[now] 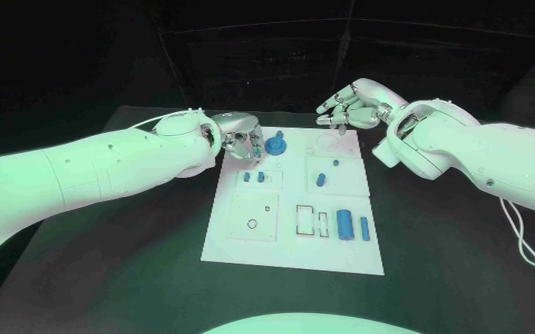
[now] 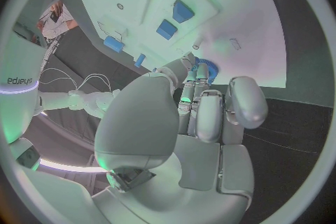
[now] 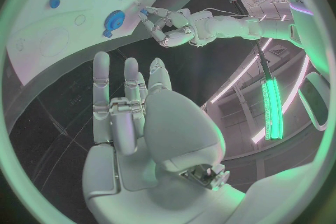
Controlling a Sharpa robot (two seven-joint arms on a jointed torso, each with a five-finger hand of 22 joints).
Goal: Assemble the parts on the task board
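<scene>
Two silver hands hover at the far end of the task board [image 1: 292,260], the white plate lying in the middle of the black counter [image 1: 111,272]. The left hand [image 1: 242,139] sits at the board's far left corner, its fingers [image 2: 203,75] curled down beside the round blue gear-like part [image 1: 277,147] that rests near the board's far edge; in the left wrist view the fingertips lie just beside or against that part's rim, but whether they actually grip it cannot be told. The right hand [image 1: 348,107] is raised above the board's far right corner — fingers apart, loosely bent, holding nothing; the right wrist view shows its fingers [image 3: 102,81] stretched out and separated, well apart from the board. On the board itself, two small blue parts [image 1: 254,177] stand in a recess just nearer than the gear-like part, toward the left side. Right of them, in a square recess, lies a short blue peg [image 1: 320,179], with a smaller blue piece [image 1: 335,164] just beyond it. At the board's near right, a blue cylinder [image 1: 345,224] lies lengthwise with a thinner blue bar [image 1: 365,228] beside it, both next to a narrow rectangular slot [image 1: 304,219]. The near left of the board carries a large square recess [image 1: 253,216] with a ring outline in it.
</scene>
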